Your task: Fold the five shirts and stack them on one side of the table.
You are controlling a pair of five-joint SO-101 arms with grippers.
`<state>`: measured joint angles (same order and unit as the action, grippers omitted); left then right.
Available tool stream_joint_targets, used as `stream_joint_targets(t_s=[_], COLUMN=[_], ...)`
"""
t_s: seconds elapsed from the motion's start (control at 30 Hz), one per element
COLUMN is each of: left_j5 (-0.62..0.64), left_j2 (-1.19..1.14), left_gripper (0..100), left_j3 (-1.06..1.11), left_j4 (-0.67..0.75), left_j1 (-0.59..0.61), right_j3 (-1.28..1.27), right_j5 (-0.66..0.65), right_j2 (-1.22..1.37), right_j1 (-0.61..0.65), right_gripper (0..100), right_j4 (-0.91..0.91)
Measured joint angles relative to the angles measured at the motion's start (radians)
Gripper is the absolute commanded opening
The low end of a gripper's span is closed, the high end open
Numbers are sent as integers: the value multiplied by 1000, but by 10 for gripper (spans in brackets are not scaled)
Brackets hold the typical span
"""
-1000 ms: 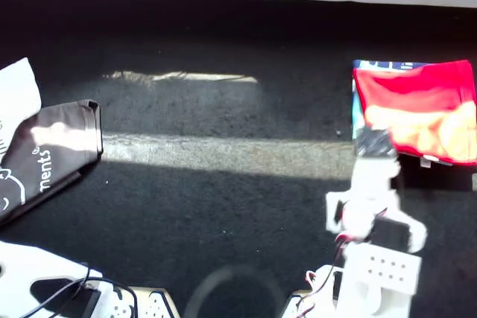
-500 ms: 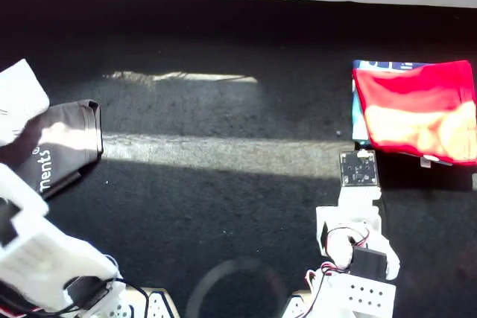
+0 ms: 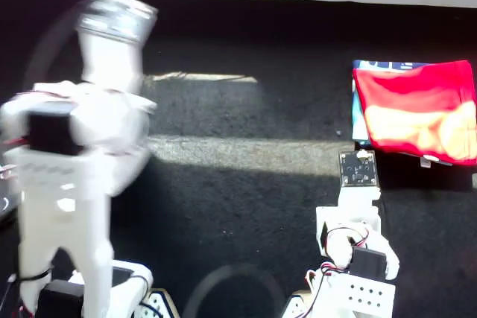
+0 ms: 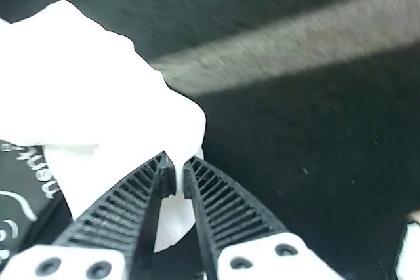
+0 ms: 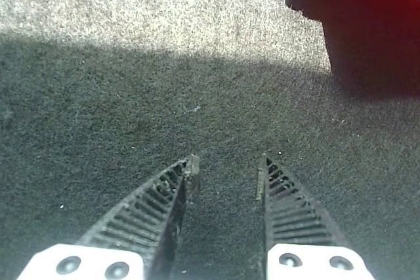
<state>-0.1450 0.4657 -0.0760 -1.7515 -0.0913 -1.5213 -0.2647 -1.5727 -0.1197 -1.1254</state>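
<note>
The left tool [image 4: 175,174] is clenched on a fold of the white shirt [image 4: 85,90]. Its two ribbed fingers [image 4: 223,208] are pressed nearly together, with the cloth pinched right at the tips. The rest of that shirt bulges out ahead of the tips and off to one side of the tool. Next to the same side of the tool, partly under the white cloth, lies a dark shirt [image 4: 20,195] with white print on it. In the high view the left arm [image 3: 74,154] stands tall and blurred over its end of the surface [image 3: 246,214]. The right tool [image 5: 226,174] is released: its fingers [image 5: 289,208] are spread apart with nothing between them, and it hangs over bare dark surface. Ahead of its tips and a little to one side sits the folded red shirt [image 3: 417,109], near the tool but not touching it. The red shirt rests on a blue garment [image 3: 359,102], whose edge shows along the side nearer the tool. A pale sunlit band [image 3: 246,153] crosses the surface just ahead of the right tool. The stack is well apart from the left tool.
</note>
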Motion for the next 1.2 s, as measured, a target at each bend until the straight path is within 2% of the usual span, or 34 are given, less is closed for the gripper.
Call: stream_joint_targets(t_s=[0.1,0.23,0.37,0.5,0.67,0.8,0.97,1.07,1.2], left_j5=[15,15,18,18,18,18,9,-86,-170], left_j2=[0,0,0,-12,-117,-135,-98,-69,-49], left_gripper=[9,9,9,16,170,171,171,171,171], left_j3=[150,249,261,307,330,321,199,184,281], left_j4=[74,201,328,416,430,420,227,55,0], left_j1=[-196,-387,-512,-580,-601,-603,-559,-500,-373], right_j3=[0,0,0,0,0,0,0,0,0], right_j5=[0,0,0,0,0,0,0,0,0], right_j2=[0,0,0,0,0,0,0,0,0], right_j1=[0,0,0,0,0,0,0,0,0], right_gripper=[149,149,149,149,149,149,149,149,149], right_j4=[0,0,0,5,5,5,5,5,5])
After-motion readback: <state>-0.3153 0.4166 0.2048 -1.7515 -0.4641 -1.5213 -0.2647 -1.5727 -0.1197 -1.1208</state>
